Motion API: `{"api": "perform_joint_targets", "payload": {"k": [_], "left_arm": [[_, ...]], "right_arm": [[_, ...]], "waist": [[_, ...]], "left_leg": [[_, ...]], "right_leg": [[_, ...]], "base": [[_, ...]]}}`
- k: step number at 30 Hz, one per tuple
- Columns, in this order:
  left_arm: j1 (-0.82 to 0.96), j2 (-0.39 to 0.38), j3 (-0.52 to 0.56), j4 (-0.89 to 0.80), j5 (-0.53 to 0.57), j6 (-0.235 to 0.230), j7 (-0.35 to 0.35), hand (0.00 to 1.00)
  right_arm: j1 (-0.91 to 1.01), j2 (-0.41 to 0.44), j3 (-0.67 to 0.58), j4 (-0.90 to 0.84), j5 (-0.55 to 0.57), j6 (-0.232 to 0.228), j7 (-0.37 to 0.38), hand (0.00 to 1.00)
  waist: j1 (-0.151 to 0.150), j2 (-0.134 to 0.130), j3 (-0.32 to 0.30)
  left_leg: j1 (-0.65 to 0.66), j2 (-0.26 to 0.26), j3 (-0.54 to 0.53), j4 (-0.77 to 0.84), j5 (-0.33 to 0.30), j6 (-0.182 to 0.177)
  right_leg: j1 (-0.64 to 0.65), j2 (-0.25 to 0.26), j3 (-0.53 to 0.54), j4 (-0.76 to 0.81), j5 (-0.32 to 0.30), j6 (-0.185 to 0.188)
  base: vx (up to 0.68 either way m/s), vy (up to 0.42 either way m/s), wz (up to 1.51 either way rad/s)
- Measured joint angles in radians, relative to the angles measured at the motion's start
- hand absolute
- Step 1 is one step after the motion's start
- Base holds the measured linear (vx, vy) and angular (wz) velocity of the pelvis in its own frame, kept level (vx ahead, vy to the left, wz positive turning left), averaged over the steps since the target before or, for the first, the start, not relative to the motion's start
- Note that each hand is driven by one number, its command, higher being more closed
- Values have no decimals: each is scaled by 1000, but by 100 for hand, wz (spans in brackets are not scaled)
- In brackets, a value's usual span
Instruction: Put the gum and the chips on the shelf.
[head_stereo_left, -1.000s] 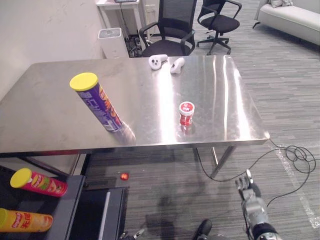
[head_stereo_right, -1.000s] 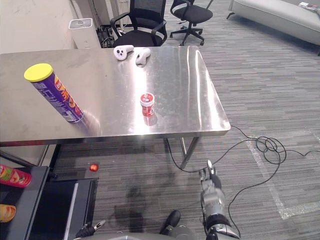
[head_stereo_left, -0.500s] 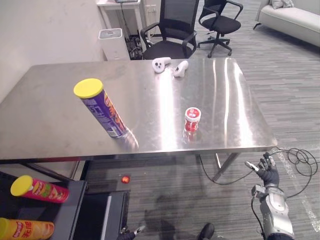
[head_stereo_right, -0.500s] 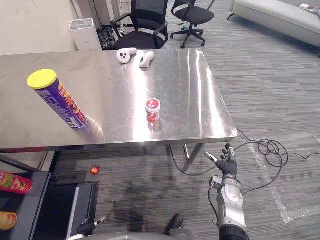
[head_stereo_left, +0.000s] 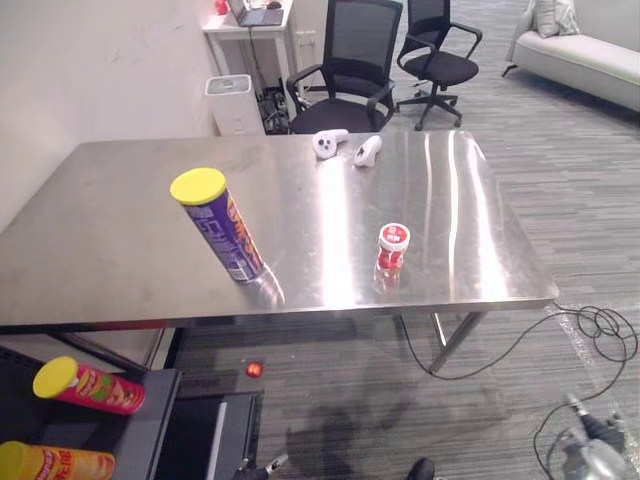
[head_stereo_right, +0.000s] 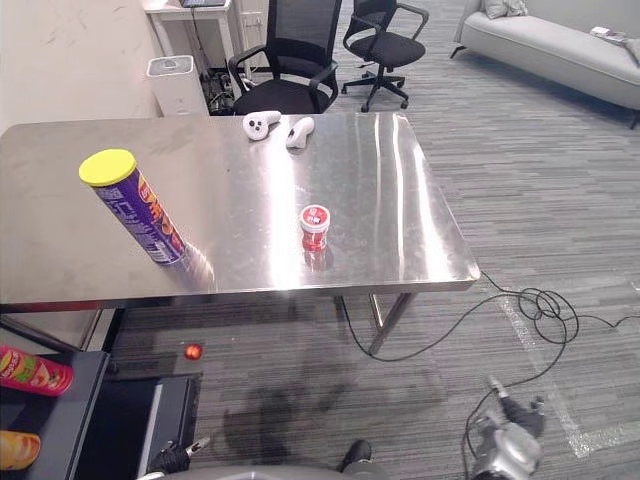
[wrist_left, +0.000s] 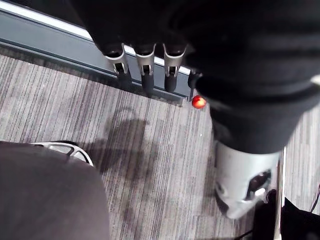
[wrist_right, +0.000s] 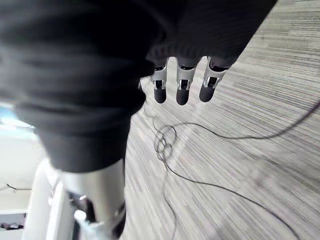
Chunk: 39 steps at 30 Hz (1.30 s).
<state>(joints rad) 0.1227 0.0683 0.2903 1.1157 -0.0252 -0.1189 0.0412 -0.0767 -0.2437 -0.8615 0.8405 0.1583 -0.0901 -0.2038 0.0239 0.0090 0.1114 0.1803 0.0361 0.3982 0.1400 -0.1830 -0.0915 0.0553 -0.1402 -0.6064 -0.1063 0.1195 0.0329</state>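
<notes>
A purple chips can (head_stereo_left: 222, 228) with a yellow lid stands on the steel table (head_stereo_left: 110, 240), left of the middle. The small red-and-white gum tub (head_stereo_left: 393, 247) stands near the table's front edge, to the can's right. The dark shelf (head_stereo_left: 140, 420) is low at the left, below the table. My right hand (wrist_right: 181, 86) hangs low over the carpet to the right of the table, fingers straight and holding nothing; it also shows as right hand (head_stereo_right: 505, 445). My left hand (wrist_left: 145, 62) hangs low by the shelf's edge, fingers straight and empty.
A pink chips can (head_stereo_left: 85, 385) and an orange one (head_stereo_left: 50, 465) lie on the shelf. Two white controllers (head_stereo_left: 345, 147) rest at the table's far edge. Office chairs (head_stereo_left: 345, 60) and a white bin (head_stereo_left: 232, 100) stand behind. A red ball (head_stereo_left: 254, 370) lies on the floor.
My right hand has moved from beside the table's front right corner out to the right. The camera has shifted a little; the can and the gum have not moved.
</notes>
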Motion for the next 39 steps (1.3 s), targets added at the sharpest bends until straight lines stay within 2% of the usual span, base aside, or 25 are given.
{"api": "perform_joint_targets", "payload": {"k": [4,6,9,12,14,17,18,21,24,27,30,34,39], "left_arm": [[2,-3,34,38,0,0,0,0],[6,-8,48,34,0,2,0,0],[12,-11,70,36,0,3,2,0],[21,-9,81,32,0,5,6,0],[21,-11,92,30,1,6,13,0],[25,-19,98,24,7,6,20,0],[27,-22,98,18,8,6,20,0],[28,-24,97,17,9,-2,12,0],[26,-23,90,15,9,-3,1,0],[24,-15,89,15,9,-4,-7,0],[32,-16,80,-4,9,-5,-7,0],[31,-14,67,-13,8,-5,-7,0],[30,-10,48,-16,8,-7,-7,0]], "right_arm": [[-66,-67,-34,-33,0,1,-43,0],[-79,-56,-34,-206,-5,5,-85,0],[-82,-53,-34,-426,-82,14,-150,0],[-87,-50,-34,-538,-141,10,-202,0],[-91,-43,-32,-588,-163,-3,-208,0],[-91,-10,11,-707,-170,-29,-179,0],[-90,-10,43,-732,-170,-48,-153,0],[-76,-8,139,-801,-193,-64,-89,0],[-49,-6,245,-853,-202,-75,-9,0],[-29,21,315,-868,-200,-91,62,0],[1,21,381,-865,-197,-99,84,0],[10,22,461,-855,-196,-99,105,0],[-5,22,526,-743,-197,-99,103,0]], "waist": [[-19,2,-19],[-23,4,-24],[-23,-3,-41],[-24,-16,-64],[-24,-18,-68],[-23,-18,-68],[-23,-19,-67],[-21,-23,-65],[-16,-22,-65],[-9,-34,-58],[5,-35,-55],[8,-25,-36],[10,-16,-23]], "left_leg": [[-2,0,-1,-18,0,0],[-2,2,-2,-33,0,1],[-5,4,-7,-35,2,3],[-19,3,-30,-42,7,11],[-21,3,-32,-52,10,15],[-22,3,-32,-69,11,16],[-23,3,-33,-71,11,16],[-22,4,-56,-84,10,18],[-33,13,-58,-105,-8,48],[-41,14,-73,-106,-15,57],[-48,12,-75,-103,-15,57],[-59,13,-81,-102,-15,57],[-73,17,-103,-102,-14,56]], "right_leg": [[-11,7,3,0,0,0],[-18,11,5,0,1,0],[-20,15,5,0,1,0],[-35,16,0,0,3,-1],[-41,17,-3,0,6,-3],[-50,20,-4,0,13,-9],[-52,21,-3,0,17,-12],[-55,23,-8,-1,21,-11],[-73,36,-17,-1,30,-21],[-78,36,-22,-1,37,-24],[-80,31,-23,-1,37,-23],[-86,31,-28,-1,34,-19],[-89,31,-50,-1,34,-27]], "base": [[-39,42,-1],[-33,31,0],[-42,28,2],[-44,28,5],[-53,27,5],[-63,27,0],[-69,25,0],[-63,17,5],[-81,19,8],[-78,22,7],[-53,21,3],[-21,18,4],[39,29,12]]}}
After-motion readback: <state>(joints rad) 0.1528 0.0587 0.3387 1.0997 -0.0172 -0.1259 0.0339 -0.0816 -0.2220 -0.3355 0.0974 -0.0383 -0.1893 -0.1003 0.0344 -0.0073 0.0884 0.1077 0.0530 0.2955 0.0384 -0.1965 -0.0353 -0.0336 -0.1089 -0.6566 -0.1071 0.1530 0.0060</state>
